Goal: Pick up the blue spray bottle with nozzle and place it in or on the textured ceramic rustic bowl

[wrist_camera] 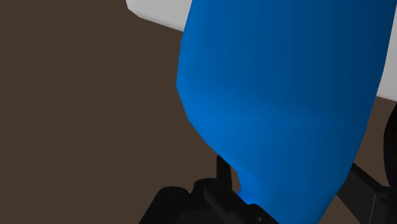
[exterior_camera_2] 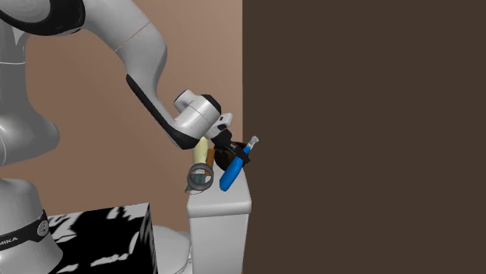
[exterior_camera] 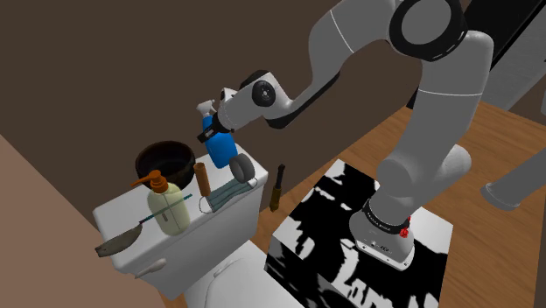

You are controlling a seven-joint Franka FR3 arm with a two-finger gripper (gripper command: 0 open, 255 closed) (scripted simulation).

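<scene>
Shoulder view: the stand (exterior_camera: 337, 229) is closest. Past it, over the toilet tank (exterior_camera: 210, 241), the gripper (exterior_camera: 213, 131) is clamped on the blue spray bottle (exterior_camera: 218, 147), nozzle up. The dark bowl (exterior_camera: 150, 168) sits near, to the bottle's left.
2nd ext. view: bottle (exterior_camera_2: 229, 176) leans, bottom just above tank.
Wrist view: blue body (wrist_camera: 286, 102) squeezed btwn black fingers.
</scene>
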